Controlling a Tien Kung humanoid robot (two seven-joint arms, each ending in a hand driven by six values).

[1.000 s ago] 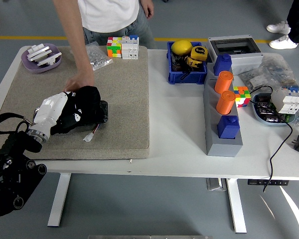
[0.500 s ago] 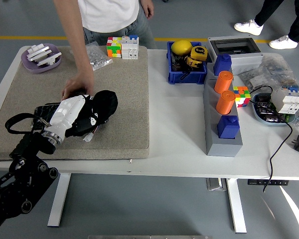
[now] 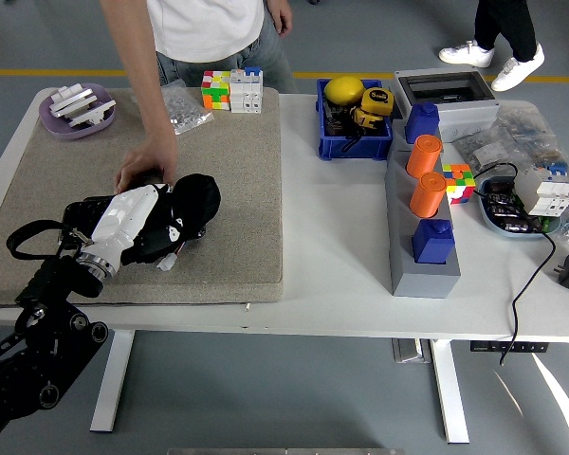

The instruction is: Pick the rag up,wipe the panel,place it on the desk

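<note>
Left arm enters from the near-left corner. Left hand (image 3: 137, 223) (white back, black fingers) lies over the panel (image 3: 90, 210), a dark flat piece on the beige mat (image 3: 232, 190), fingers curled into the black rag (image 3: 197, 197), which is bunched at the panel's right end. Person's hand (image 3: 144, 169) rests just beyond, touching the panel's far edge. Further right on the white surface (image 3: 332, 246): blue bin (image 3: 353, 142), grey tray (image 3: 408, 242) with orange cylinders (image 3: 425, 156).
</note>
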